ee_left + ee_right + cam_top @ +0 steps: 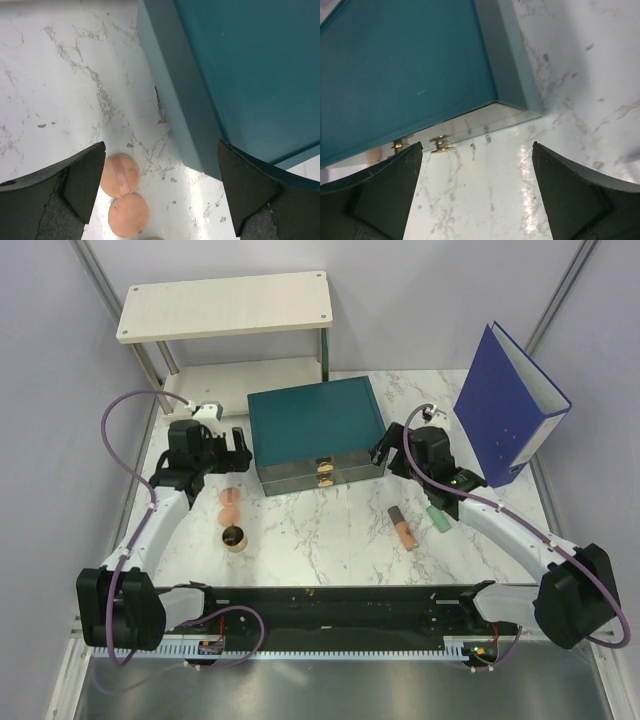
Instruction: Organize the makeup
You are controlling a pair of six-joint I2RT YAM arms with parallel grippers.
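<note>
Two peach-pink round discs (pixel 229 504) lie touching left of the teal drawer box (pixel 316 420); they show in the left wrist view (pixel 120 175). A gold-rimmed dark pot (pixel 235 537) sits just in front of them. A tan stick with dark cap (pixel 403 527) and a mint-green tube (pixel 436 518) lie right of the box front. My left gripper (pixel 225 443) is open and empty at the box's left side (pixel 160 190). My right gripper (pixel 385 452) is open and empty at the box's front right corner (pixel 477 195), near its gold handles (pixel 441 145).
A blue ring binder (pixel 510 405) stands at the back right. A pale two-tier shelf (pixel 224 305) stands at the back left. The marble table (pixel 320 550) has grey walls on both sides.
</note>
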